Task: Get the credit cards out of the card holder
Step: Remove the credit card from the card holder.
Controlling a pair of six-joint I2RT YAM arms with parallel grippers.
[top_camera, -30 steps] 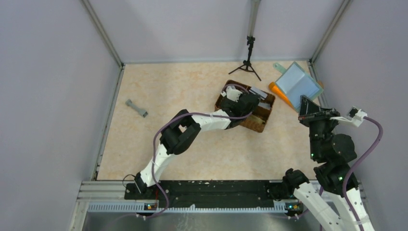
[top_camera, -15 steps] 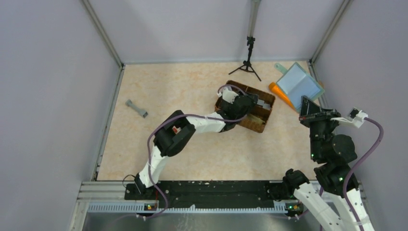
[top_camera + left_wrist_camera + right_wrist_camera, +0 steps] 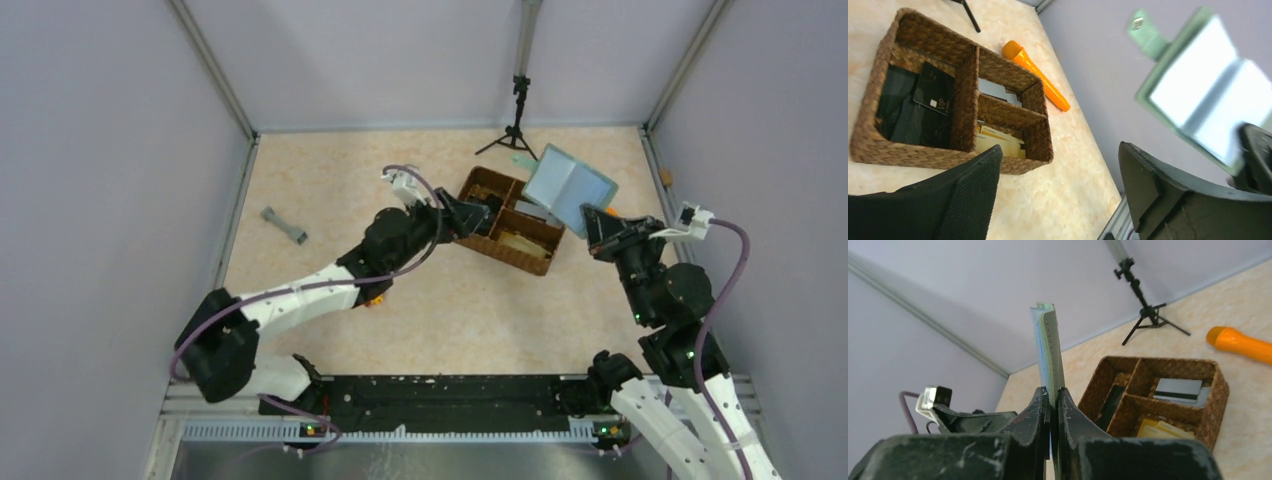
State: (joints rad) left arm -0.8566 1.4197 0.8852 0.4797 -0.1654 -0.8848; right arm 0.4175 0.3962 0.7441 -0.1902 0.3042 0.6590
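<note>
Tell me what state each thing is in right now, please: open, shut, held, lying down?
card holder: open, lifted off the table, pinched at one edge.
right gripper: shut on the card holder.
left gripper: open, empty, near the basket.
basket: resting on the table, cards in all three compartments.
orange tool: lying flat beside the basket.
tripod: standing upright.
grey piece: lying flat on the table.

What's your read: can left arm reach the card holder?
Probably yes: the card holder hangs open in the right end effector, and the open left end effector faces it, nothing between.
</note>
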